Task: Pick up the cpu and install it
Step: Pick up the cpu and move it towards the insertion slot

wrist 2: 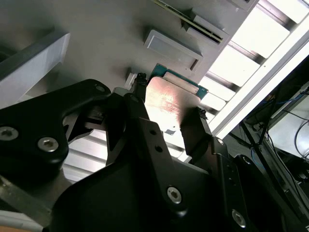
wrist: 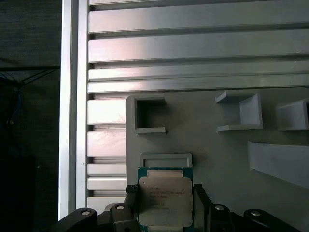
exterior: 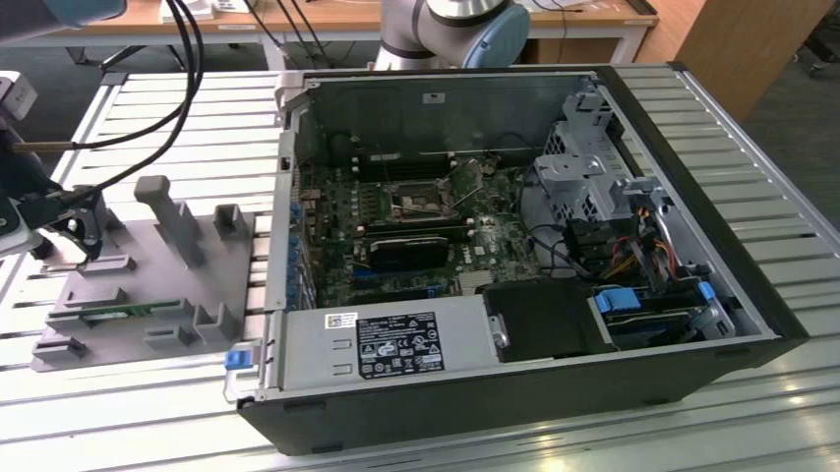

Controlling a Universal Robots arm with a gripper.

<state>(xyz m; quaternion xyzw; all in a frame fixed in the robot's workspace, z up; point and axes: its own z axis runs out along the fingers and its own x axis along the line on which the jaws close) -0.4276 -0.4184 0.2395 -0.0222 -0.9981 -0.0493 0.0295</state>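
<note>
From where I stand, the exterior view shows the hand (exterior: 79,236) low over the corner of a grey moulded plate (exterior: 132,295) full of upright blocks and slots, at that view's left. The plate lies on the ribbed aluminium bench (exterior: 171,108). Beside it, at the right, an open black computer case (exterior: 525,403) lies on its side, with a green motherboard (exterior: 393,226) inside. In the second wrist view, the cpu (wrist 2: 166,101) sits between the two black fingers (wrist 2: 197,133), which are closed on two opposite edges of it. Its metal top is smooth and shines, with a thin green rim showing at the far edge. In the first wrist view, the cpu (wrist: 165,200) lies flat with its silvery plate facing the camera, parallel to the matte grey plate (wrist: 207,145), and a finger (wrist: 131,193) presses on each side. The chip is almost square, so I see no clear long axis. Its edges run in line with the plate's edges and with the bench (wrist: 193,48) slats. Just beyond its free edge is a low rectangular frame (wrist: 165,159) on the plate. The chip is lifted clear of the plate.
</note>
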